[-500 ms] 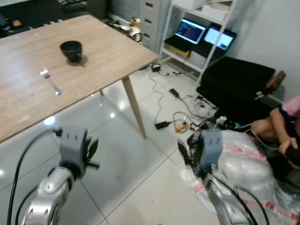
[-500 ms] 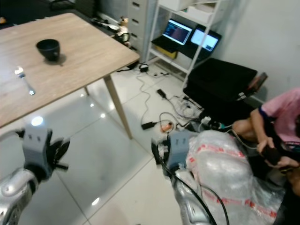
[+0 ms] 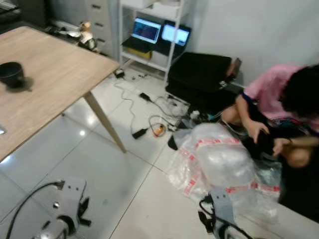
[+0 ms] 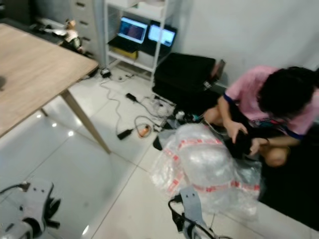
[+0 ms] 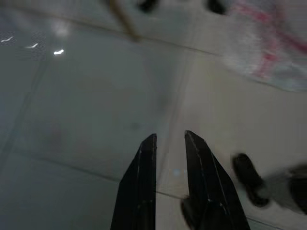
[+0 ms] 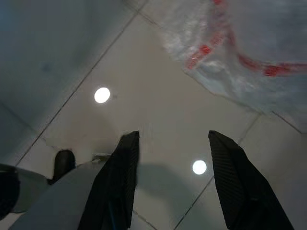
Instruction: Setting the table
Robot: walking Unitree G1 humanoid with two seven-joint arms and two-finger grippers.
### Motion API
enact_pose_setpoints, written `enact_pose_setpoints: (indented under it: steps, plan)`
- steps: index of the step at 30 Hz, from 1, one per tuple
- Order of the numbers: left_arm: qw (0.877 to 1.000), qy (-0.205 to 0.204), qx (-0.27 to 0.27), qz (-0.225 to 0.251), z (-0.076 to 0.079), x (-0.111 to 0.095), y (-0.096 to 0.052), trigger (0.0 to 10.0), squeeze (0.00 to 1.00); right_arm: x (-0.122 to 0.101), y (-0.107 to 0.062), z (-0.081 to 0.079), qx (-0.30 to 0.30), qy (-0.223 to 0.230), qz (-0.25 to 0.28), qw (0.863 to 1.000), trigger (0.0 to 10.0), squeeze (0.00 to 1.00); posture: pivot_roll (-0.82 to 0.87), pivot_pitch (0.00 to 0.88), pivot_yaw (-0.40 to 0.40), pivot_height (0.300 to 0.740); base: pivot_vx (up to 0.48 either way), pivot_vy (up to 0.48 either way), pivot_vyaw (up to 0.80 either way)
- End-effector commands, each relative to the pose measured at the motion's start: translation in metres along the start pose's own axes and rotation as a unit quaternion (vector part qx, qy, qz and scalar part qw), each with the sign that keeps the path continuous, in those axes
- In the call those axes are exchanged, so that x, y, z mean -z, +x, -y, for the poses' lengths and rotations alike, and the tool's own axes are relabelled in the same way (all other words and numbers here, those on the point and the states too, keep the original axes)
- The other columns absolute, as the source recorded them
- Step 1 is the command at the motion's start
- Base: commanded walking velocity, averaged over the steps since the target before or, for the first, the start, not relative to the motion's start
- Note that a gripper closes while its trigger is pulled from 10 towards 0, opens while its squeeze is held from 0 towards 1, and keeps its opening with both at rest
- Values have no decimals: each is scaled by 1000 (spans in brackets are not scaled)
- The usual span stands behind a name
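A wooden table (image 3: 60, 74) stands at the far left, with a black bowl (image 3: 11, 73) on it near the frame's edge. Both arms hang low over the white tiled floor, away from the table. My left gripper (image 5: 170, 135) points down at bare tiles, its black fingers close together and holding nothing. My right gripper (image 6: 173, 135) is open above the floor, with its fingers spread wide and nothing between them. A corner of the plastic-wrapped bundle (image 6: 249, 43) lies just beyond it.
A large plastic-wrapped bundle (image 3: 219, 164) with red tape lies on the floor ahead. A person (image 3: 284, 109) in a pink top crouches behind it at the right. A black case (image 3: 199, 74), a white shelf with two lit screens (image 3: 149, 32) and loose cables (image 3: 149, 119) fill the back.
The camera has swung to the right: table and bowl slid to the left edge, and the person and bundle came to the middle. Both arms sit lower in the picture.
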State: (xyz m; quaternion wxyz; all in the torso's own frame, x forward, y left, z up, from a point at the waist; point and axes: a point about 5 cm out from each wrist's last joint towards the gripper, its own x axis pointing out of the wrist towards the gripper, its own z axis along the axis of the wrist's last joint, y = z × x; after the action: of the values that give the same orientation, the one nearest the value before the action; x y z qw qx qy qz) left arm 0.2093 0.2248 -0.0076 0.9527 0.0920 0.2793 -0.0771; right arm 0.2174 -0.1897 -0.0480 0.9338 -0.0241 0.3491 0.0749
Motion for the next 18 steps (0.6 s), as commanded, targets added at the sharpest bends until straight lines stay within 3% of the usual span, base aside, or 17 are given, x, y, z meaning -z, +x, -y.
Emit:
enact_pose_setpoints:
  steps: [1, 6, 11, 18]
  plan:
    - [999, 16, 2, -28, 0, 18, -4, 10000, 0, 13, -2, 1, 8, 2, -21, 1000, 10000, 0, 35, 51, 16, 740, 0, 0, -788]
    - [998, 13, 10, -67, 0, 34, -3, 10000, 0, 20, -3, 2, 17, -8, -35, 999, 10000, 0, 23, 47, 16, 740, 0, 0, -781]
    - [999, -24, -1, -44, -4, 30, 4, 10000, 0, 26, -2, -4, 6, -23, -36, 999, 10000, 0, 21, 44, 12, 740, 0, 0, -781]
    - [1000, 5, 12, -26, -1, 25, 10, 10000, 0, 26, -1, -4, 17, -9, -29, 999, 10000, 0, 16, 41, 13, 740, 0, 0, -781]
